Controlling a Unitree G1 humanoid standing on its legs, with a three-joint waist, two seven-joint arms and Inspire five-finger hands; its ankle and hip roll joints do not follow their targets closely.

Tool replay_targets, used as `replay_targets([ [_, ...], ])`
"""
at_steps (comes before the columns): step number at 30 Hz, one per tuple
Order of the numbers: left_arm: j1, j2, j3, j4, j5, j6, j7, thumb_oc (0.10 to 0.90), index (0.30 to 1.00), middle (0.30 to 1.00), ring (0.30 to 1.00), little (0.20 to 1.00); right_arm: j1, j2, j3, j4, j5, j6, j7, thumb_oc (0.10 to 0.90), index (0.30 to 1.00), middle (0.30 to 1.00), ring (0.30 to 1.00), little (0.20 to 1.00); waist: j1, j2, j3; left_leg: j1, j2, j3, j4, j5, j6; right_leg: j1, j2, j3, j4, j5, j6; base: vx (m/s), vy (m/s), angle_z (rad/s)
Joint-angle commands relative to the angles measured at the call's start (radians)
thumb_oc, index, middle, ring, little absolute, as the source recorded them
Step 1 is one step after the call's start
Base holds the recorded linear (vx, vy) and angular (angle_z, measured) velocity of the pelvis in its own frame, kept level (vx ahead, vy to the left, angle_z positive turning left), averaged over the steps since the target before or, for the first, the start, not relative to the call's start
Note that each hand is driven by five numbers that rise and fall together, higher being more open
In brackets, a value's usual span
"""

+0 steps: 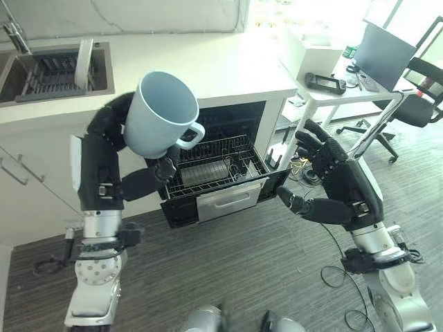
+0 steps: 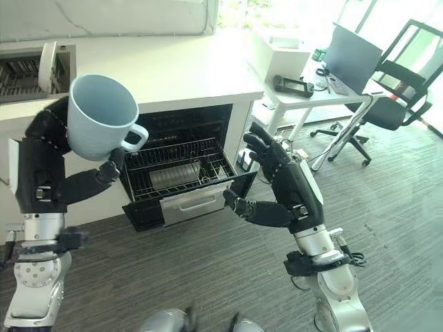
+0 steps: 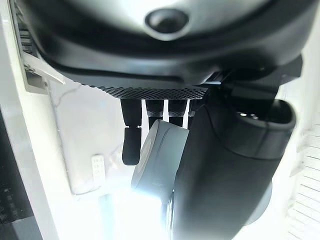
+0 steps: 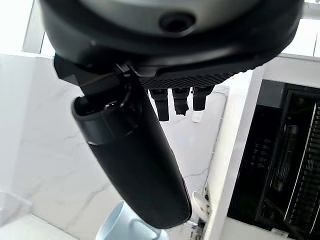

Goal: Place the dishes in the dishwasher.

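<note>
Gripping the mug (image 1: 163, 114), left hand (image 1: 111, 131) fingers seemingly curl behind; right hand (image 1: 325, 162) splayed.

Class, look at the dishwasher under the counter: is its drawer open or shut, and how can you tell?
Open. The dishwasher drawer is pulled out from under the counter, and its wire rack shows from above.

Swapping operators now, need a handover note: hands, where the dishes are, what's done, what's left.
Left hand: shut on the light blue mug, held up in front of the counter, mouth facing up toward the camera, handle toward the dishwasher.
Right hand: open, holding nothing, beside the pulled-out drawer.
Dishwasher drawer: open, wire rack out, with what looks like a metal tray in it.
Done: mug picked up, drawer opened.
Left: lower the mug into the rack, release, close the drawer.
</note>
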Motion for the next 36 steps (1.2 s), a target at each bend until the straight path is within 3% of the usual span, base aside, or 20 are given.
replay_targets([
  [1,-0.080,0.061,-0.012,-0.151,0.030,-0.088,0.009,0.400,0.300,0.300,0.300,0.300,-0.075,0.017,-0.080,-0.057,0.060,-0.117,-0.008,0.800,0.900,0.900,0.900,0.900,-0.046,-0.006,-0.038,0.125,0.015,-0.034,-0.243,0.026,-0.068,-0.049,0.017,0.076,-0.117,0.128,0.020,0.23,-0.251,0.64],
  [4,-0.067,0.063,-0.011,-0.169,0.036,-0.089,0.004,0.400,0.300,0.300,0.300,0.300,-0.052,0.020,-0.088,-0.081,0.070,-0.117,-0.003,0.800,0.900,0.900,0.900,0.900,-0.055,-0.009,-0.030,0.148,0.010,-0.060,-0.243,0.005,-0.058,-0.086,0.012,0.112,-0.117,0.143,0.023,0.23,-0.274,1.03],
  [7,-0.061,0.066,-0.005,-0.179,0.033,-0.085,0.000,0.400,0.300,0.300,0.300,0.300,-0.043,0.008,-0.092,-0.093,0.083,-0.115,-0.004,0.800,0.900,0.900,0.900,0.900,-0.049,-0.017,-0.032,0.158,0.014,-0.076,-0.243,-0.006,-0.060,-0.087,0.003,0.121,-0.117,0.119,0.034,0.23,-0.406,0.52],
  [11,-0.035,0.075,-0.002,-0.180,0.022,-0.082,0.023,0.400,0.300,0.300,0.300,0.300,-0.076,0.000,-0.064,-0.100,0.068,-0.068,-0.027,0.800,0.900,0.900,0.900,0.900,-0.024,-0.027,-0.050,0.196,0.059,-0.067,-0.243,-0.029,-0.089,-0.046,-0.013,0.058,-0.117,0.118,0.048,0.25,-0.417,0.47],
  [15,0.023,0.062,0.018,-0.207,0.003,-0.082,0.019,0.400,0.300,0.300,0.300,0.300,-0.071,-0.024,-0.074,-0.106,0.094,-0.038,0.000,0.800,0.900,0.900,0.900,0.900,-0.028,-0.021,-0.092,0.259,0.121,-0.049,-0.243,-0.038,-0.140,-0.017,0.034,0.006,-0.117,0.064,0.007,0.24,-0.353,-0.09],
  [18,0.027,0.057,0.020,-0.217,-0.006,-0.064,0.040,0.400,0.300,0.300,0.300,0.300,-0.060,-0.043,-0.086,-0.100,0.126,-0.032,0.024,0.800,0.900,0.900,0.900,0.900,-0.028,-0.016,-0.097,0.248,0.144,-0.034,-0.243,0.042,-0.158,0.014,0.068,-0.012,-0.117,0.030,-0.026,0.15,-0.338,0.10],
  [21,0.033,0.047,0.016,-0.220,0.001,-0.067,0.050,0.400,0.300,0.300,0.300,0.300,-0.042,-0.053,-0.102,-0.110,0.145,-0.042,0.056,0.800,0.900,0.900,0.900,0.900,-0.032,-0.023,-0.089,0.242,0.144,0.005,-0.243,0.094,-0.159,0.044,0.080,-0.026,-0.117,0.004,-0.051,0.07,-0.254,-0.01],
  [24,0.030,0.040,-0.003,-0.208,-0.011,-0.090,0.022,0.400,0.300,0.300,0.300,0.300,-0.041,-0.061,-0.107,-0.099,0.127,-0.050,0.012,0.800,0.900,0.900,0.900,0.900,-0.042,-0.019,-0.068,0.238,0.124,0.085,-0.243,0.059,-0.143,0.090,0.079,-0.074,-0.117,-0.016,-0.060,0.06,-0.180,0.32],
  [26,0.045,0.030,-0.005,-0.201,-0.006,-0.109,0.010,0.400,0.300,0.300,0.300,0.300,-0.062,-0.045,-0.086,-0.079,0.112,-0.049,0.003,0.800,0.900,0.900,0.900,0.900,-0.035,0.010,-0.061,0.178,0.081,0.062,-0.243,0.026,-0.130,0.095,0.114,-0.078,-0.117,-0.026,-0.055,0.06,-0.073,0.82],
  [29,0.046,0.023,-0.009,-0.191,-0.012,-0.123,-0.013,0.400,0.300,0.300,0.300,0.300,-0.056,-0.014,-0.058,-0.080,0.053,-0.051,-0.011,0.800,0.900,0.900,0.900,0.900,-0.036,0.035,-0.064,0.111,0.101,0.080,-0.243,0.066,-0.160,0.113,0.143,-0.092,-0.117,-0.047,-0.058,0.09,-0.033,0.56],
  [32,-0.004,0.023,-0.036,-0.169,-0.009,-0.103,-0.003,0.400,0.300,0.300,0.300,0.300,-0.073,-0.025,-0.046,-0.074,0.032,-0.039,-0.040,0.800,0.900,0.900,0.900,0.900,-0.031,0.040,-0.063,0.072,0.117,0.099,-0.243,0.098,-0.174,0.144,0.153,-0.112,-0.117,-0.084,-0.069,0.11,0.063,0.42],
  [36,-0.024,0.029,-0.049,-0.156,-0.010,-0.097,0.028,0.400,0.300,0.300,0.300,0.300,-0.066,-0.031,-0.057,-0.076,0.040,-0.033,-0.017,0.800,0.900,0.900,0.900,0.900,-0.033,0.042,-0.074,0.067,0.100,0.091,-0.243,0.082,-0.160,0.154,0.149,-0.125,-0.117,-0.097,-0.068,0.09,0.119,0.12],
])
